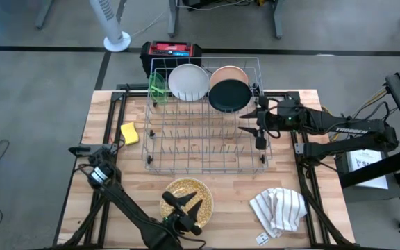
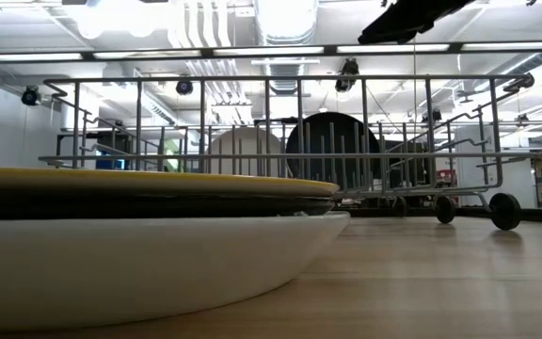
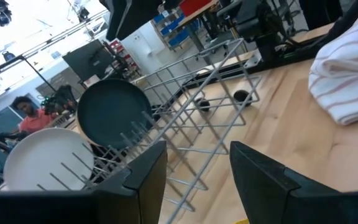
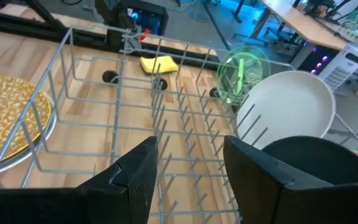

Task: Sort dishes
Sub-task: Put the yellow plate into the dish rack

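Presently, a wire dish rack [image 1: 205,114] stands at the centre of the wooden bench [image 1: 110,125]. Four dishes stand on edge in its far row: a lime-green translucent bowl [image 1: 158,87] at the left end, then a white plate [image 1: 187,81], a peach plate [image 1: 230,74], and a black plate [image 1: 228,96] in front of the peach one and overlapping it. The rest of the rack holds only bare tines.

On the bench in front of the rack lies a stack of dishes: a speckled tan plate [image 1: 186,200] on top, a dark dish beneath it and a white bowl [image 2: 149,268] at the bottom, as the low view shows.

The left pincer [image 1: 179,203] hangs over the speckled tan plate, fingers apart and empty; it does not touch the plate. The right pincer [image 1: 253,129] reaches over the right side of the rack, near the black plate, jaws spread with nothing between them.

A yellow sponge [image 1: 129,133] lies on the bench just left of the rack. A striped white cloth [image 1: 278,210] lies crumpled at the near right. A red-and-black box [image 1: 171,52] sits behind the rack, off the bench edge. A person [image 3: 33,115] shows in the room beyond, in the left wrist view.
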{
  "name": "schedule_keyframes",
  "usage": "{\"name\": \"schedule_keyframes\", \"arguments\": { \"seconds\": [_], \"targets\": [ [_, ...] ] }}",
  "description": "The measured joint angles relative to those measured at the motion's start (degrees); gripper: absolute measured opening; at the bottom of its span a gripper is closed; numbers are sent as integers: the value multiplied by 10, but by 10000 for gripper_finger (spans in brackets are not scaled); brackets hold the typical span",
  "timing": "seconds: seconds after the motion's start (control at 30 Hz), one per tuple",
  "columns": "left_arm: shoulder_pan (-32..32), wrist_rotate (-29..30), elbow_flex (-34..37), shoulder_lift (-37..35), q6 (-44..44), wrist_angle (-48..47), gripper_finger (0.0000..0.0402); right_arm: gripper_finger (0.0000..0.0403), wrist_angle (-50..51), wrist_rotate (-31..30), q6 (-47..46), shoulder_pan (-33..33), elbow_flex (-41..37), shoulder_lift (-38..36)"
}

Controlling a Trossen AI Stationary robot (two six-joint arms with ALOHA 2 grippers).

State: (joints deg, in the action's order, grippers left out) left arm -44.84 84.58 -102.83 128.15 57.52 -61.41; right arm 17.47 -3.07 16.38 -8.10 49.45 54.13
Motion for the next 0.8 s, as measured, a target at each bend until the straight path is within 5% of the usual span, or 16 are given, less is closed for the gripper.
{"name": "schedule_keyframes", "arguments": {
  "seconds": [0.43, 0.53, 0.67, 0.8],
  "targets": [
    [8, -21, -76, 39, 0, -50, 166, 170, 24, 1, 16, 4, 0, -3],
    [8, -89, -102, 39, 37, -139, 166, 170, 43, 4, 11, 9, 0, -5],
    [8, -257, -165, 38, 143, -290, 166, 169, 98, 7, -13, 34, 0, -5],
    [4, -341, -199, 23, 58, -283, 166, 169, 122, 7, -50, 72, 0, -4]
  ]
}}
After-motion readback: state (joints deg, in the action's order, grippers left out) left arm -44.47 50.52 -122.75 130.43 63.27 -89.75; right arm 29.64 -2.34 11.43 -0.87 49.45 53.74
